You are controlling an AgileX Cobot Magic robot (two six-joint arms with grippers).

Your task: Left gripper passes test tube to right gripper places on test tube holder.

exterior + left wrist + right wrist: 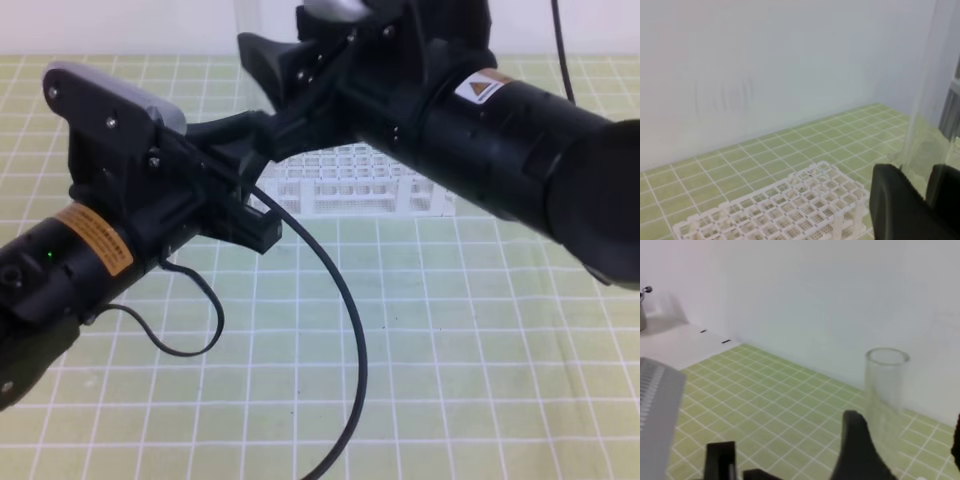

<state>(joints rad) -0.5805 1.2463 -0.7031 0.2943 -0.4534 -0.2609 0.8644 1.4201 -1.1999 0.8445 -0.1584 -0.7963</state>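
Observation:
The test tube stands upright between the two claws, clear and open at the top; in the high view it is only a faint outline. My left gripper, on the arm with the orange-yellow text sticker, is shut on its lower part, its black fingers flanking the glass. My right gripper reaches in from the upper right and is open, with the tube between its fingers, nearer the left one. The test tube holder, a white lattice rack, sits on the mat behind and below both claws.
A green gridded mat covers the table, with a white wall behind it. A loose black cable loops down from the left arm. The bulky right arm fills the upper right. A white ledge lies at far left.

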